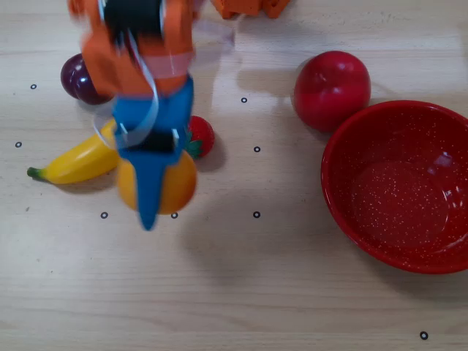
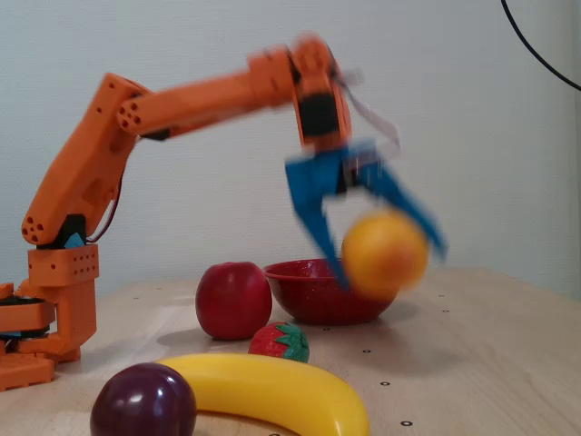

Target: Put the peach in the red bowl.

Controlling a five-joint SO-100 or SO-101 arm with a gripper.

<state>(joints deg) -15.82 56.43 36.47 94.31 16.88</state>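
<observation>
The peach (image 1: 174, 184) is a round orange-yellow fruit, held in the air between the blue fingers of my gripper (image 1: 150, 197); in the fixed view the peach (image 2: 385, 252) hangs well above the table, blurred by motion, with the gripper (image 2: 386, 259) shut around it. The red bowl (image 1: 344, 164) with white speckles sits at the right of the overhead view; in the fixed view the red bowl (image 2: 300, 300) stands behind and below the peach.
A large red apple (image 1: 331, 89) stands next to the bowl's upper left rim. A small strawberry (image 1: 201, 137), a yellow banana (image 1: 77, 162) and a dark purple plum (image 1: 79, 80) lie under the arm at the left. The arm's orange base (image 2: 45, 309) stands at the fixed view's left.
</observation>
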